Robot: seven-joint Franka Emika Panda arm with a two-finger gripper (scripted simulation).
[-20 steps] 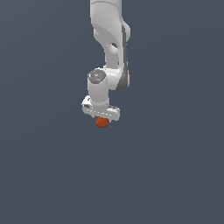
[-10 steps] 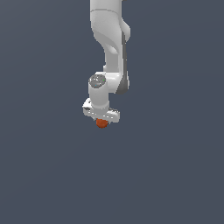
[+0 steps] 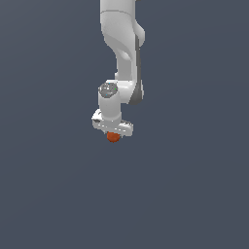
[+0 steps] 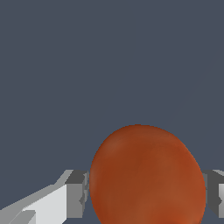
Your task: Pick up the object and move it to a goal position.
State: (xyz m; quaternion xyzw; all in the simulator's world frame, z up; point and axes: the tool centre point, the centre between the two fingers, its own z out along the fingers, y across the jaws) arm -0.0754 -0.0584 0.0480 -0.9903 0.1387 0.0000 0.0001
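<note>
The object is a small orange-red ball (image 3: 113, 137), smooth and roundish. It sits just under the white gripper (image 3: 113, 136) in the exterior view, partly hidden by the gripper's crossbar. In the wrist view the ball (image 4: 148, 177) fills the space between the two fingers (image 4: 78, 194), which press on both its sides. The gripper is shut on the ball. The white arm (image 3: 121, 44) reaches down from the top of the exterior view.
A plain dark grey-blue surface (image 3: 194, 185) fills both views. No other object, edge or marker shows.
The arm and the held ball have barely moved in the exterior view. The grip on the ball is the same.
</note>
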